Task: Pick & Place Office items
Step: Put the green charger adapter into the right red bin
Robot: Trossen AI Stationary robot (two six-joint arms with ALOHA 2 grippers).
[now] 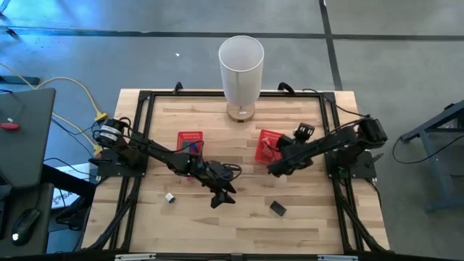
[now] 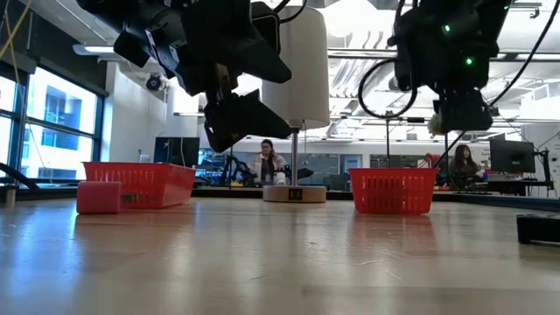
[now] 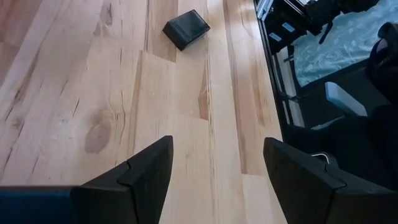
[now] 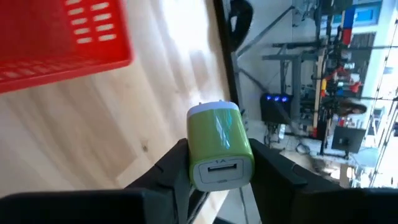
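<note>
Right end effector (image 4: 217, 180) is clamped on a smooth, boxy green charger (image 4: 219, 149) with a white face, held above the wooden surface (image 1: 239, 217) near a red mesh basket (image 1: 267, 145). Left end effector (image 3: 214, 168) is spread wide, gripping nothing, near a flat black block (image 3: 186, 28).

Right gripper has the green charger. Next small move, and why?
Probably carry it over the right basket and open. The right gripper is shut on the green charger, lifted off the table, with that basket just beside it. The left gripper hangs open above bare wood, the black item ahead of it, so it is not in the way.
</note>
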